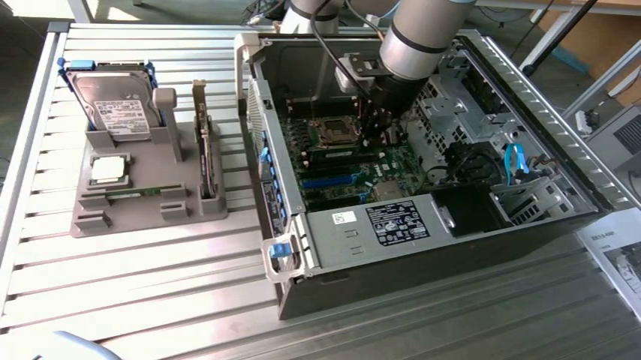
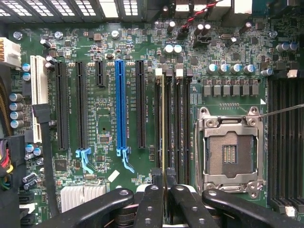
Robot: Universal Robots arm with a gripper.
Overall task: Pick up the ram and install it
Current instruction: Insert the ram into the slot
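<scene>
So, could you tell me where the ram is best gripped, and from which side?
Probably at its upper long edge, coming straight down toward the motherboard, fingers pressing its two flat faces. The ram stands on edge along the memory slots, so only that edge is free. The gripper holds it so.

A ribbed aluminium worktable [image 1: 150, 300] is laid out across the frame. The floor [image 1: 191, 10] at the upper left is lit by bright daylight.

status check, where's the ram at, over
Gripper shut on the ram. Stick edge-on, lined up along the memory slots beside the empty cpu socket. Seated or not, cannot tell. Nothing seen blocking.
</scene>
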